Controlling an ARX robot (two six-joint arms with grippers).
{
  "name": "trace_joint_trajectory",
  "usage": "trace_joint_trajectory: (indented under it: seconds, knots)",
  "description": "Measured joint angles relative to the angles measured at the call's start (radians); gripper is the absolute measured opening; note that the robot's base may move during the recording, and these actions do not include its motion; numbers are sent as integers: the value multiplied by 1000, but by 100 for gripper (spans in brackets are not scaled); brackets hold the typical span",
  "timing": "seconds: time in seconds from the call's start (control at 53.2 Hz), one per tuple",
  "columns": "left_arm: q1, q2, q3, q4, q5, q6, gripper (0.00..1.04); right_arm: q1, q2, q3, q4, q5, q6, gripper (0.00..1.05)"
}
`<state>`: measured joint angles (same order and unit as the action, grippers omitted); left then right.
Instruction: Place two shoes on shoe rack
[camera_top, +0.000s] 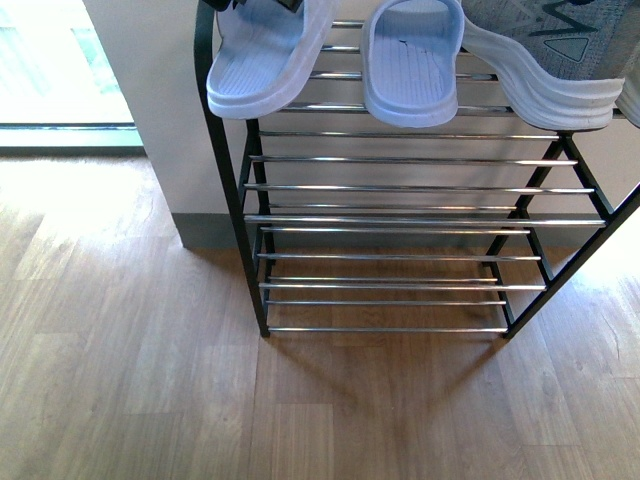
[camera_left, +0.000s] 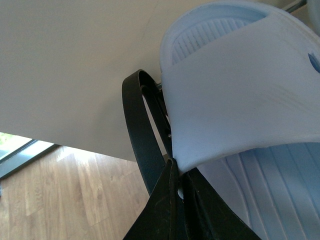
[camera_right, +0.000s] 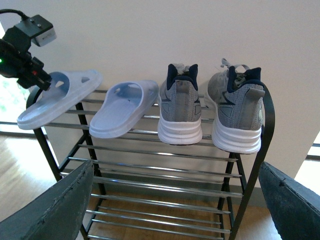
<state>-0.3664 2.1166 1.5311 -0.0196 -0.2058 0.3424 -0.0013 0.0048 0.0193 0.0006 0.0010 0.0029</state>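
Right end effector (camera_right: 175, 200) is spread wide and empty, its two dark fingers framing the rack (camera_right: 252, 165) from in front, well apart from it. Left end effector (camera_right: 30, 75) sits at the rack's far left top corner, right against a pale blue slide sandal (camera_right: 57, 97); whether it pinches the sandal or only touches it cannot be told, since its wrist view shows just the sandal strap close up.

Both grey sneakers (camera_right: 180, 107) (camera_right: 237, 112) already stand upright on the rack's top tier, heels outward, side by side at the right end, with a second sandal (camera_right: 122, 115) just beside them.

Judged from their look, the sneakers are light, with soft knit uppers that yield and stiff thick soles. The firm heel collar or sole edge would be the safest hold; the smooth rods could let them slide.
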Motion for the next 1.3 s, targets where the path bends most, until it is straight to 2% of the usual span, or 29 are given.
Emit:
trace_joint_trajectory:
  seconds: [0.207,0.282,0.413,0.62,0.789,1.052,1.296]
  knots:
    - [-6,37,27,14,-16,49,2,0,0,0,0,0,0,96]
    - [-9,40,29,14,-20,48,13,0,0,0,0,0,0,96]
    - [-15,40,28,14,-2,11,40,0,0,0,0,0,0,96]
    - [-19,31,28,4,10,-39,68,0,0,0,0,0,0,96]
    - [-20,-19,8,12,12,-79,96,0,0,0,0,0,0,96]
    - [-55,-177,-142,134,-30,-132,95,0,0,0,0,0,0,96]
    - [-118,-445,-431,339,-135,-145,95,0,0,0,0,0,0,96]
